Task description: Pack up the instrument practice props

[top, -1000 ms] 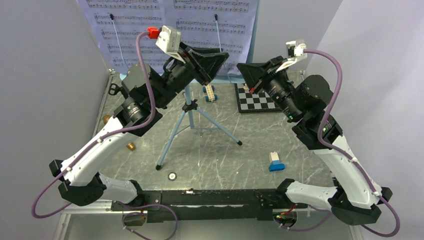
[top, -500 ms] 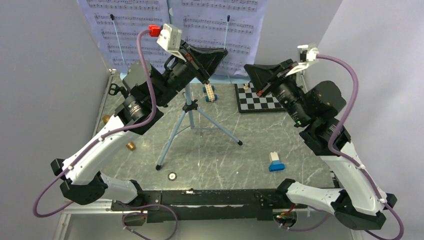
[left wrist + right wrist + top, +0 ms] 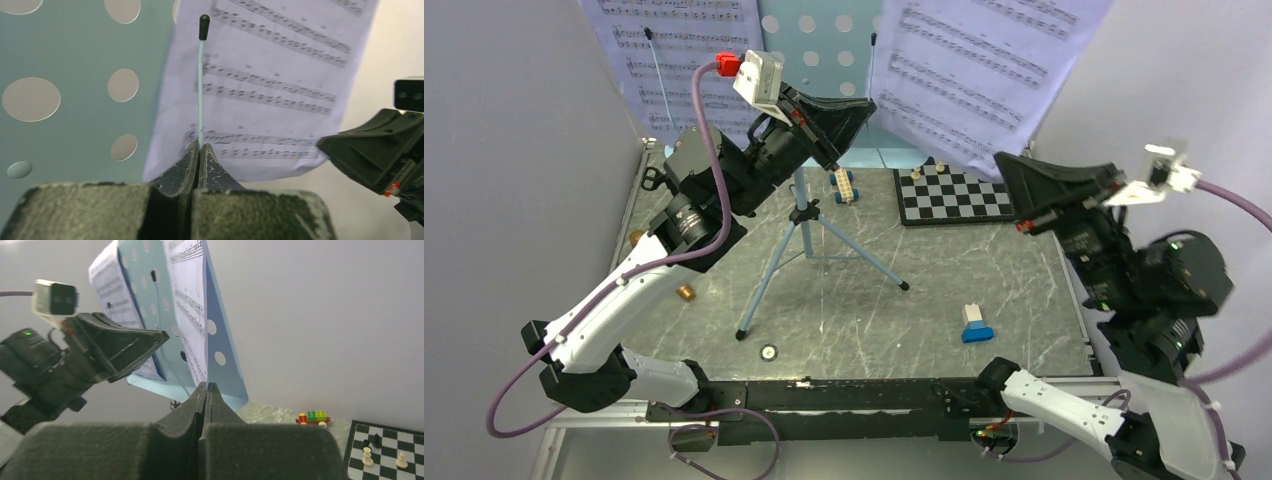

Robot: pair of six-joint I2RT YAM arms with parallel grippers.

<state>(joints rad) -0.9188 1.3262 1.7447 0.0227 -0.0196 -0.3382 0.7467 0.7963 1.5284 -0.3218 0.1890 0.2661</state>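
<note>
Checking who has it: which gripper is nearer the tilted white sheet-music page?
Right. The right gripper pinches the lower edge of the tilted page; the left gripper, beside it, is shut on the light-blue retainer wire.

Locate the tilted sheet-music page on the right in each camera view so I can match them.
Top external: sheet-music page upper right, tilted, above the chessboard.
Left wrist: the page fills the centre and right, behind the retaining wire.
Right wrist: the page is nearly edge-on at top centre, running down to the right hand.
Shared landmark: the hole-punched blue desk.
</note>
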